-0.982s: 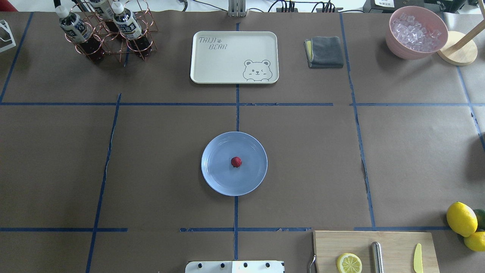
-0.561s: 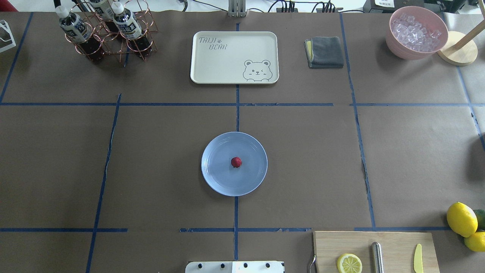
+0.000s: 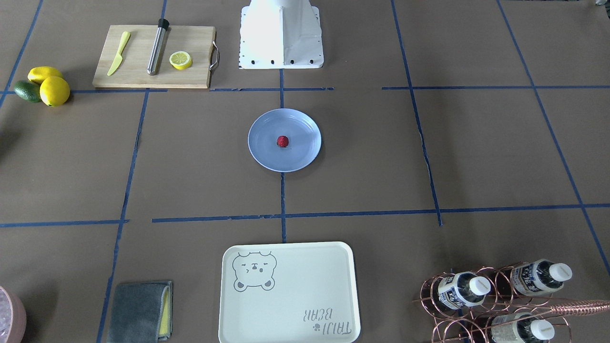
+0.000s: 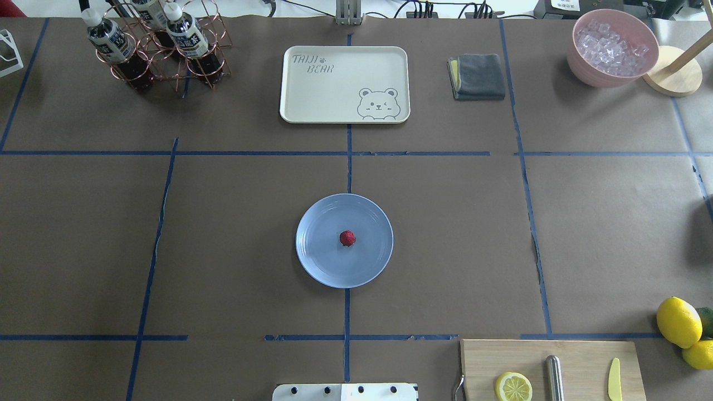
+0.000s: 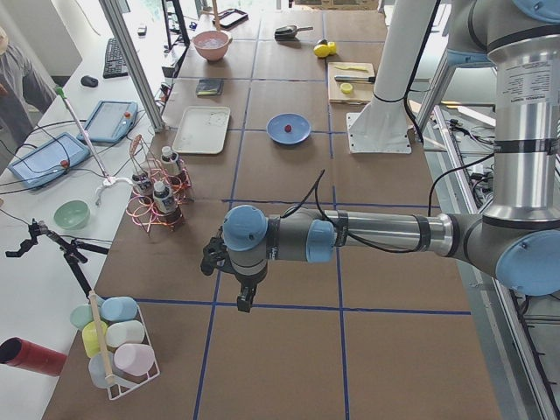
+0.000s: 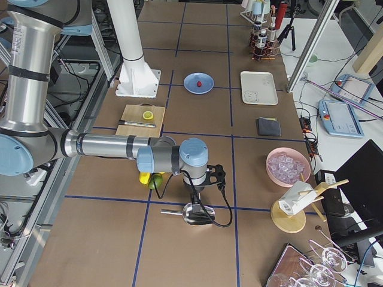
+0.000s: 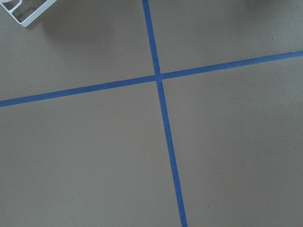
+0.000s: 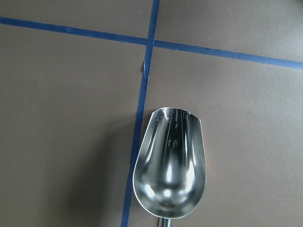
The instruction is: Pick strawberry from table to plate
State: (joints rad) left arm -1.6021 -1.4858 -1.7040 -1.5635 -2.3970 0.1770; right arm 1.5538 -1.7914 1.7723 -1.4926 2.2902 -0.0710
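Nothing has shifted; bumpy red strawberry (image 4: 347, 238) centred on glossy round plate (image 4: 317, 262); left fingers (image 5: 242, 302), right fingers (image 6: 195, 196): empty, cannot tell if open or closed

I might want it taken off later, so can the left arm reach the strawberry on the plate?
Probably yes: the strawberry lies uncovered on the plate, with nothing over or beside it.

Red strawberry (image 4: 347, 238) mid blue plate (image 4: 317, 262)

Overhead & front cams face opposite ways; both share plate (image 4: 320, 253).
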